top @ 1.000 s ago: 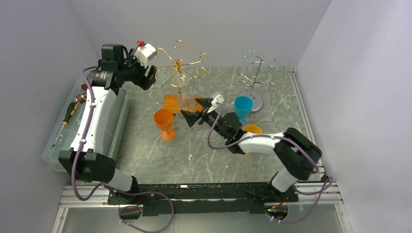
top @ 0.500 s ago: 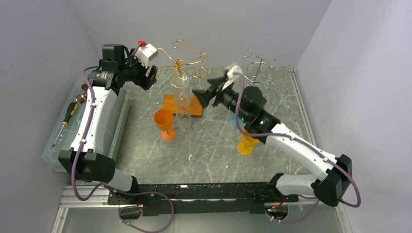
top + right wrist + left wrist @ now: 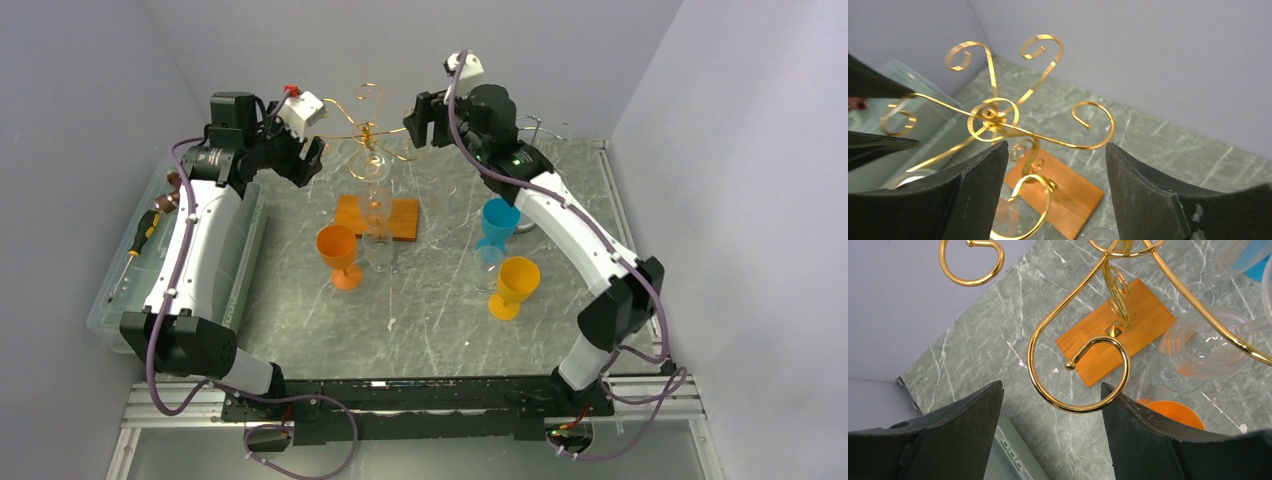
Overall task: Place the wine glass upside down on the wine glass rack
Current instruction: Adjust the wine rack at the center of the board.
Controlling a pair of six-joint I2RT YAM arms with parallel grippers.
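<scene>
Either side of gold rack (image 3: 368, 130): left pincer (image 3: 1050, 387), right pincer (image 3: 1055, 145) open, empty.

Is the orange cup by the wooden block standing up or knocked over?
Standing up. The orange cup rests on its foot on the table, with its open mouth facing up.

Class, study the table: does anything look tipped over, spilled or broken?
Nothing stands out. The gold rack stands upright on its wooden base, the blue goblet and the orange goblet beside it are upright, and no spill shows.
</scene>
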